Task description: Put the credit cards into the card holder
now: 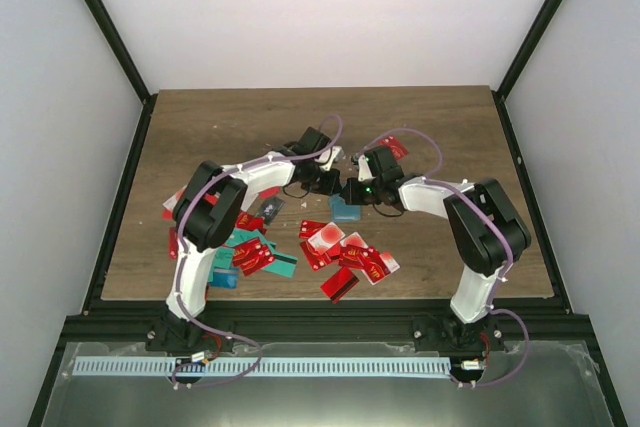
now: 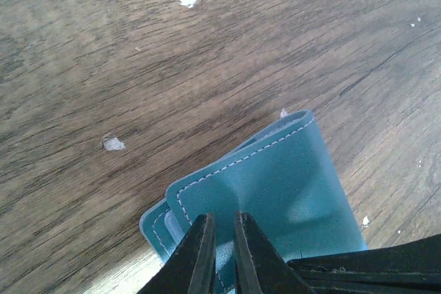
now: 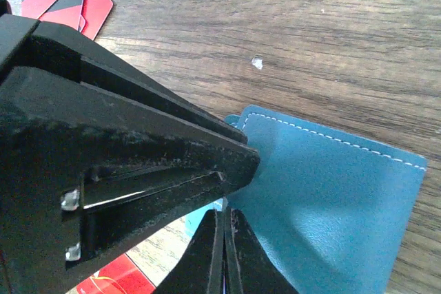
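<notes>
The left gripper [image 2: 224, 232], almost closed, pinches the near edge of the card holder [image 2: 275, 177], which extends ahead of it. The right gripper [image 3: 224, 235], fully closed, touches the holder's edge; the holder lies ahead-right.

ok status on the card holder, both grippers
Left gripper shut on card holder flap. Right gripper shut at its edge, grip unclear. Holder folded, credit cards loose nearer the bases, nothing in the way.

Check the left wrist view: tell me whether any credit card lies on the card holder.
No, the card holder shows a bare teal cover; only the left gripper sits at its near edge.
</notes>
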`<action>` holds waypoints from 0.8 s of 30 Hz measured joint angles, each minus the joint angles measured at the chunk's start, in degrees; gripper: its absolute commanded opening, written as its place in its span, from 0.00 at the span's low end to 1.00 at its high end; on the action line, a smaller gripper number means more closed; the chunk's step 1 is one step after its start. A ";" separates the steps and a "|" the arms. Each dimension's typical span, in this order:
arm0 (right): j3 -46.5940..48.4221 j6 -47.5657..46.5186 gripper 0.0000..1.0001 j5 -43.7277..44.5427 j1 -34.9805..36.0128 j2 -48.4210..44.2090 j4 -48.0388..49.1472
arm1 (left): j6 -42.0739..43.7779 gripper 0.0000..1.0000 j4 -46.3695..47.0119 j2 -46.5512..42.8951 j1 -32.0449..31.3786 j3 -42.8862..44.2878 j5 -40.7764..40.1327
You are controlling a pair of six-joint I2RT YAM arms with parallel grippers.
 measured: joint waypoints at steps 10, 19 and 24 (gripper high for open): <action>-0.22 0.02 0.01 0.13 0.00 -1.51 -0.28 | 0.59 0.11 0.44 -0.02 -0.07 -0.24 -0.39; -1.25 0.02 0.01 1.36 0.00 -1.62 -0.22 | 0.63 0.11 1.09 -0.17 -0.07 -0.76 -0.37; -1.27 0.02 0.01 1.84 0.00 -1.55 -0.20 | 0.66 0.11 1.27 -0.22 -0.07 -0.90 -0.37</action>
